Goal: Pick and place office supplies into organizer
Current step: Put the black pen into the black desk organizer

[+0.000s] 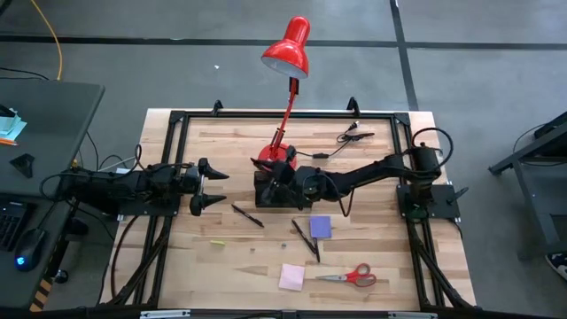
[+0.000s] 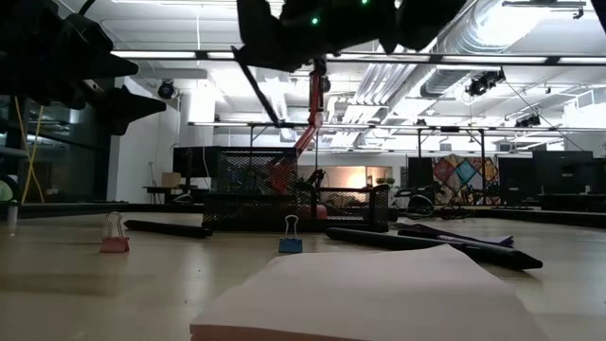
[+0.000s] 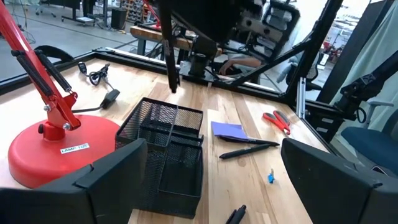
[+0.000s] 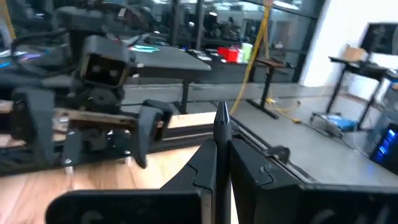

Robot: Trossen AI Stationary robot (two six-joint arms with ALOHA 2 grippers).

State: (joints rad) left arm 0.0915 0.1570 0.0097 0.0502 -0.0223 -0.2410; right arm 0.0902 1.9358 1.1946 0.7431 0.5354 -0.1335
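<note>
Hung right claw (image 3: 175, 84) pinched on thin black pen (image 3: 169, 53) above black mesh compartmented organizer (image 3: 163, 146); contents unclear. Left claw (image 1: 209, 185) wide, well aside.

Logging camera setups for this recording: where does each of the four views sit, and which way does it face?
High: overhead, straight down on the table; both arms, left tool open, right tool over the organizer.
Low: table height, looking across the pink pad to the organizer; arms overhead.
Left wrist: past its own open fingers at the organizer and red lamp.
Right wrist: its tool shut on a pen, facing the left arm.
Shared: high and left wrist both show the purple pad.
</note>
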